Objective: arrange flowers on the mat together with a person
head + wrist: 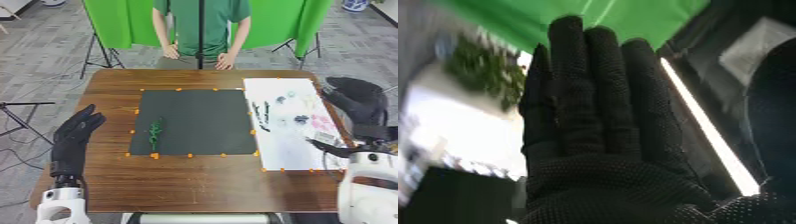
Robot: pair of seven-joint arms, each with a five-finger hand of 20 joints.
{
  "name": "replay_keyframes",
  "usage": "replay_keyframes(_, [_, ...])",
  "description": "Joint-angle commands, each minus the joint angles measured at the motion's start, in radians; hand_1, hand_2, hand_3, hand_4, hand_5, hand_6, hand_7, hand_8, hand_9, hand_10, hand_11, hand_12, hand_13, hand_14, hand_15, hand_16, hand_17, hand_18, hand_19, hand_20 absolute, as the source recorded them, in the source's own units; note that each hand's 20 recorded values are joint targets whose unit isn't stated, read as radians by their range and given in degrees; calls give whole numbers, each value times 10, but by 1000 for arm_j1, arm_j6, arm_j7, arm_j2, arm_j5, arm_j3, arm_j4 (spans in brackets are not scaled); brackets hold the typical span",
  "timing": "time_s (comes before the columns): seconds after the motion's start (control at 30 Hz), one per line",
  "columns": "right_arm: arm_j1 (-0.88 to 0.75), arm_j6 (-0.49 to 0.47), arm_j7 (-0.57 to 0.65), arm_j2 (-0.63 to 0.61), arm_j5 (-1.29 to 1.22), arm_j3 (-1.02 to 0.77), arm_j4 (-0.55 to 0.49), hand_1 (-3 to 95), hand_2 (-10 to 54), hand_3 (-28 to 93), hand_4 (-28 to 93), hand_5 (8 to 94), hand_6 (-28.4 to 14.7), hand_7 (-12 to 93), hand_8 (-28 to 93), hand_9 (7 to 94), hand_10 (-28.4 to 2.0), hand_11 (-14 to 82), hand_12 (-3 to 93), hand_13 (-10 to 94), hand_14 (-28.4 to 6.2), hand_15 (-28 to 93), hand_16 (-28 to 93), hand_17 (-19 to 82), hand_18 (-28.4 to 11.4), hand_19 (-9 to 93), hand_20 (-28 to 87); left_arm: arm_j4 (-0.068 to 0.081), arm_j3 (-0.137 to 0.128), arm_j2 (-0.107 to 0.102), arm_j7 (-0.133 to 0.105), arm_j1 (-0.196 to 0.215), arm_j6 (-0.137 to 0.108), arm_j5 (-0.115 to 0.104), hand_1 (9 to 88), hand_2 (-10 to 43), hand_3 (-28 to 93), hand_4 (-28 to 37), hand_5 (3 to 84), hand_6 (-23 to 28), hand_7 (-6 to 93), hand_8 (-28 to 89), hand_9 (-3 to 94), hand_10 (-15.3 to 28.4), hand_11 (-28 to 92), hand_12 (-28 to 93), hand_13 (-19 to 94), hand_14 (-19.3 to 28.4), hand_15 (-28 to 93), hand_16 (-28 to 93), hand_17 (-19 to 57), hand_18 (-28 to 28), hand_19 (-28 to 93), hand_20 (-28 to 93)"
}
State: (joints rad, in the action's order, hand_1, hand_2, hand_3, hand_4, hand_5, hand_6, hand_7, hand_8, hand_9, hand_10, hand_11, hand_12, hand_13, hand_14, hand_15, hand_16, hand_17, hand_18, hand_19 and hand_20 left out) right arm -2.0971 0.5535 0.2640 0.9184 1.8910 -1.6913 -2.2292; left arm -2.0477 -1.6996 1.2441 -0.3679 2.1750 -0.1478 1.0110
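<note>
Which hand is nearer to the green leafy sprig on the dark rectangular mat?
Left. The left hand is left of the mat, level with the sprig; the right hand is farther off, at the right edge of the white rectangular sheet.

Your bench [115, 192], with a green cloth [289, 25] behind.
Past its far edge you have a black stand [94, 34] to the left; another stand [27, 104] is beside the bench, on your left. Blue-and-white pots [355, 5] sit on the grey floor [40, 55]. Orange marks [155, 156] dot the bench. Your right wrist view catches a bright strip [710, 130].
</note>
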Motion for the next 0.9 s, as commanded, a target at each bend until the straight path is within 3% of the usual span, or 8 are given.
replay_keyframes(0.03, [-108,-166,219,-118,582,-61,41,274,-95,707,-283,605,-9,210,-95,690,-145,237,219,646,-119,331,257,291,-157,400,432,-1,-5,-4,17,16,1,-1,324,-95,670,-199,465,23,146,-68,463,129,180,128,393,162,144,33,96,106,24,202])
replay_keyframes(0.23, [-164,-271,225,-137,552,-105,66,314,-95,692,-283,637,4,210,-100,726,-137,248,224,679,-111,365,248,308,-163,438,429,0,-1,-9,22,12,4,1,325,-95,668,-200,462,22,144,-68,462,129,180,128,392,162,144,33,96,105,24,202])
replay_keyframes(0.4, [-136,-322,242,-146,574,-77,107,327,-95,685,-283,637,5,212,-101,725,-136,245,228,683,-108,373,251,307,-164,448,424,3,4,-8,27,6,8,10,326,-95,668,-199,463,23,144,-68,461,130,180,128,392,161,143,34,96,105,24,203])
replay_keyframes(0.67, [-91,-466,315,-156,540,-27,170,321,-95,687,-283,646,6,208,-99,742,-133,246,228,734,-89,364,252,334,-171,475,422,2,7,-16,25,7,5,6,331,-95,663,-197,461,20,146,-68,459,130,179,129,391,161,143,34,96,105,23,203])
replay_keyframes(0.9, [-71,-469,326,-159,556,16,219,331,-95,671,-283,664,1,193,-89,778,-112,245,227,810,-66,313,295,378,-172,504,432,0,6,-20,27,12,2,2,332,-95,663,-196,460,22,144,-68,459,129,180,129,391,160,143,33,96,105,24,203])
